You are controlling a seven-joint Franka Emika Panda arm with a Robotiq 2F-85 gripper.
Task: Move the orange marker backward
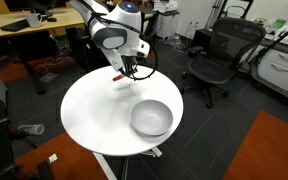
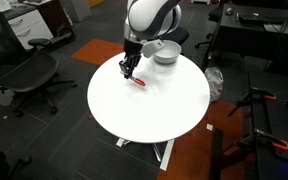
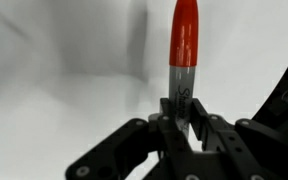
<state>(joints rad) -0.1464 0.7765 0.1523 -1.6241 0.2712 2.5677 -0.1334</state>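
Note:
The orange marker (image 3: 184,45) has an orange-red cap and a grey barrel. In the wrist view it stands straight out from my gripper (image 3: 183,112), whose fingers are shut on the barrel. In both exterior views the marker (image 1: 120,77) (image 2: 138,83) shows as a small red stick at the fingertips, on or just above the round white table (image 1: 94,115) (image 2: 154,110), near its edge. I cannot tell whether it touches the table. The gripper (image 1: 128,70) (image 2: 129,70) points down over it.
A grey bowl (image 1: 151,118) (image 2: 165,52) sits on the table, apart from the marker. Black office chairs (image 1: 219,55) (image 2: 24,75) stand around the table. A desk with clutter (image 1: 29,25) is behind. Orange carpet patches lie on the floor.

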